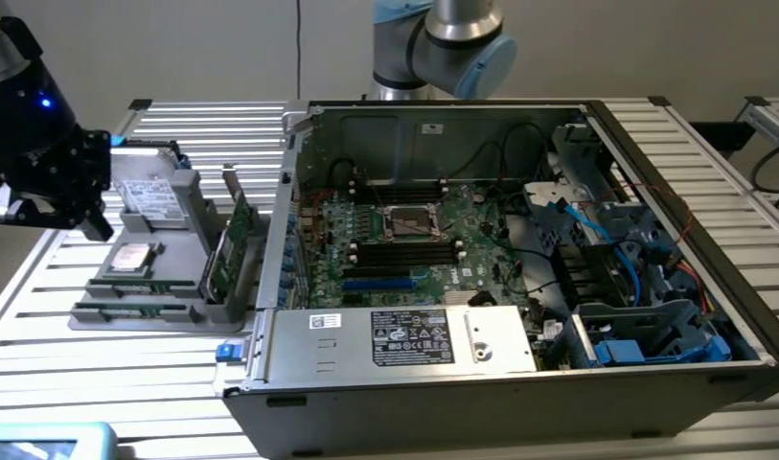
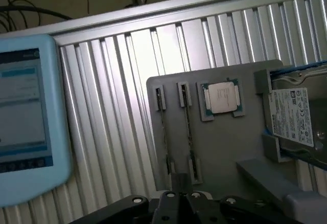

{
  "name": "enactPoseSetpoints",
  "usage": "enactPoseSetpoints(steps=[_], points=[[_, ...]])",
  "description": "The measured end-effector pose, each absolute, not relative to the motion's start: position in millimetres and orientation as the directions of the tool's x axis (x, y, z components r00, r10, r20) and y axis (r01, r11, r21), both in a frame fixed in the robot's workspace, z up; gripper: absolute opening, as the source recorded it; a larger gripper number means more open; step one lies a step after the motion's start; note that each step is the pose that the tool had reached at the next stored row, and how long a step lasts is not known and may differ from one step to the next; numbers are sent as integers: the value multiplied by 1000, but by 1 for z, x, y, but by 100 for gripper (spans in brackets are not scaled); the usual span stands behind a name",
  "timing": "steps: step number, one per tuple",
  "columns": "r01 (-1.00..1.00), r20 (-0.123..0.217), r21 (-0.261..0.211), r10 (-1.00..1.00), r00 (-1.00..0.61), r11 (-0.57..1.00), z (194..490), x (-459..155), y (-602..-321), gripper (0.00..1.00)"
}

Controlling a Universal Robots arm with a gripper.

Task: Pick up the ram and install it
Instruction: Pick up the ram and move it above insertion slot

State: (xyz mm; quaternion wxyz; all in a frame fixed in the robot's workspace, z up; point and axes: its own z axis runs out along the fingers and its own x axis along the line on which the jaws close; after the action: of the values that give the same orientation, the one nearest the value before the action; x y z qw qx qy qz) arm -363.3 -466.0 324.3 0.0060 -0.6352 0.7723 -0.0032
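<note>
Wrist view puts the black tool [image 2: 179,203] at the edge of the picture, close over the end of a grey parts tray [image 2: 225,152]. The tool is closed, with nothing in it. Nearest to it is the ram [image 2: 188,132], standing on its long edge in the tray with a small grey clip at each end. Its long axis runs in line with the slats of the aluminium counter [image 2: 117,106], and one end points towards the tool. Seen edge-on like this it is only a thin dark line, so its chips and label cannot be made out. A second stick [image 2: 163,129] of the same kind stands parallel just beside it, nearer the tray's edge. On the ram's other side a square processor [image 2: 222,98] lies flat in a recess, and beyond that sits a hard drive [image 2: 294,116] with a white label. A light-blue tablet [image 2: 30,127] lies on the counter apart from the tray.

In the exterior view the tool hangs above the tray's end at the exterior view's left. There the ram is a narrow dark-green strip lying along the tray's near edge. A green expansion card [image 1: 229,244] stands upright on the tray's side next to the open computer case [image 1: 696,240], where the motherboard [image 1: 402,240] lies exposed.
</note>
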Motion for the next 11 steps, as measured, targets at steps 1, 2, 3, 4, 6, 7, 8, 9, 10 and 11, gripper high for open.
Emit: enactPoseSetpoints(steps=[1, 2, 3, 4, 6, 7, 8, 9, 10, 11], points=[[-984, -6, -14, -984, -178, 178, 324, -363, -466, 11], [-987, -6, -16, -987, -162, 162, 324, -363, -466, 11], [-989, -6, -17, -989, -146, 146, 324, -363, -466, 11], [-991, -6, -18, -992, -130, 130, 324, -363, -466, 11], [-994, -7, -21, -995, -103, 103, 324, -363, -466, 11], [-995, -7, -22, -996, -93, 93, 324, -363, -466, 11], [-996, -7, -23, -996, -86, 86, 324, -363, -466, 11], [-996, -7, -23, -997, -81, 81, 324, -363, -466, 11], [-996, -7, -23, -997, -80, 81, 324, -363, -466, 11], [-997, -7, -23, -997, -80, 80, 324, -363, -466, 11]])
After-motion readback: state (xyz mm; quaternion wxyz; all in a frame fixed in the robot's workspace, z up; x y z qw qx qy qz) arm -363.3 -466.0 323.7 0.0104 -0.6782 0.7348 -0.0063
